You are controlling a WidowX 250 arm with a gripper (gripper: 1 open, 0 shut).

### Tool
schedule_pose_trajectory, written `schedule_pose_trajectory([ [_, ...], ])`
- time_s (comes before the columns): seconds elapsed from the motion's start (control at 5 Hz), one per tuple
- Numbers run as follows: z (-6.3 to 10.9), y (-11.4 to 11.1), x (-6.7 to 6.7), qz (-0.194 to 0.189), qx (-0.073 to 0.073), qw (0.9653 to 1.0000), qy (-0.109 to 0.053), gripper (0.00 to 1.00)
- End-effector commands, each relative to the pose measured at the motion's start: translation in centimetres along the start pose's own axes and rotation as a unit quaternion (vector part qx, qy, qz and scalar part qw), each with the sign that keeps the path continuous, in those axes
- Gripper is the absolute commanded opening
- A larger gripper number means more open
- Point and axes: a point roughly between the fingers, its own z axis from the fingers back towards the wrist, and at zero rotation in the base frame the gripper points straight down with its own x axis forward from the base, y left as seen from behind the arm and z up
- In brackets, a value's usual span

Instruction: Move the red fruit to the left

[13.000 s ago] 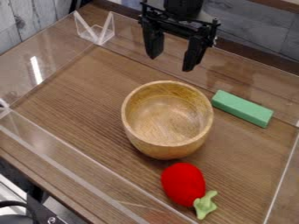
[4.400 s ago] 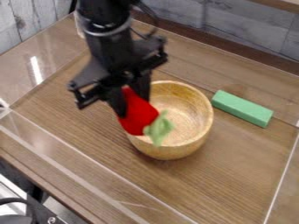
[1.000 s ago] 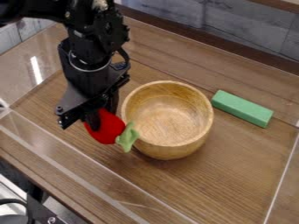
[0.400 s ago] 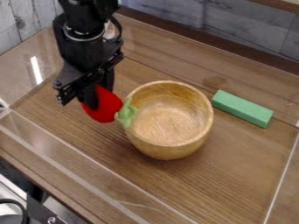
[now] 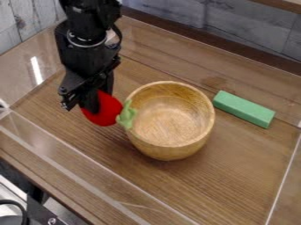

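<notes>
The red fruit [image 5: 107,109] is a small bright-red strawberry-like toy with a light green stem [image 5: 127,117] pointing right. It hangs just left of the wooden bowl [image 5: 171,119], a little above the table. My gripper [image 5: 91,98] comes straight down from the black arm and is shut on the red fruit from above; its fingertips are partly hidden against the fruit.
A flat green rectangular block [image 5: 244,108] lies right of the bowl. Clear acrylic walls [image 5: 70,154] fence the wooden table on the front, left and right. A clear folded piece stands at the back left, behind the arm.
My gripper has lowered the red fruit slightly beside the bowl's left side. Bowl and green block have not moved.
</notes>
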Motion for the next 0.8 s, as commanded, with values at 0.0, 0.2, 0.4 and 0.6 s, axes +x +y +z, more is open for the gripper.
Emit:
schedule_pose_trajectory([
  [0.0, 0.13, -0.63, 0.47, 0.018, -0.009, 0.9998, -0.007, 0.00],
  [0.2, -0.30, -0.75, 0.58, 0.028, -0.003, 0.9996, -0.007, 0.00],
  [0.4, -0.48, -1.07, 0.84, 0.037, 0.002, 0.9993, -0.004, 0.00],
  [0.6, -0.55, -1.41, 1.11, 0.045, 0.007, 0.9990, -0.001, 0.00],
])
